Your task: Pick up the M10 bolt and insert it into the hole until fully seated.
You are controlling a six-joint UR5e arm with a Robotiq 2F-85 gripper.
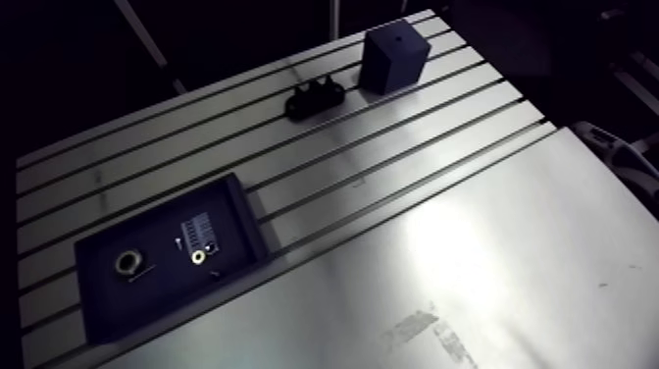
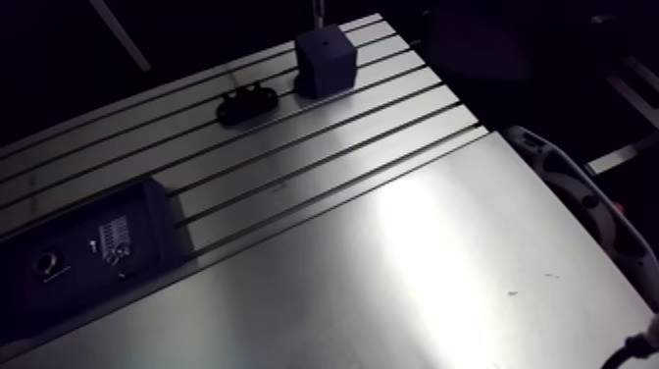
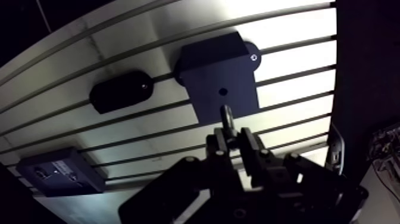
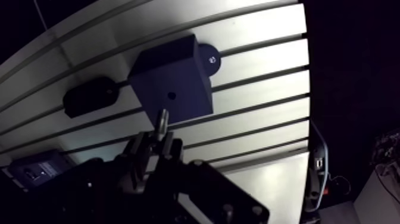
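Wrist view is showing the gripper [image 3: 233, 142] clamping the bolt [image 3: 227, 117] between its two fingers, the shank sticking out past the fingertips and pointing at the dark block [image 3: 208, 77]. The bolt's tip is sitting just short of the small hole [image 3: 223, 92] in the block's upper face. As far as I am seeing, it is not yet in the hole and is lying a little off to one side. To my eye the job now is lining up. I would be nudging the tip across until it is centring over the hole, keeping the shank square to the face. Then I would be going down slowly and not letting go until the head is bottoming out. Beside the block a black oblong piece [image 3: 122, 90] is lying across the slots of the table [image 3: 291, 27]. Well apart, the tray [image 1: 108, 304] is holding small parts, a ring [image 1: 127, 261] among them.
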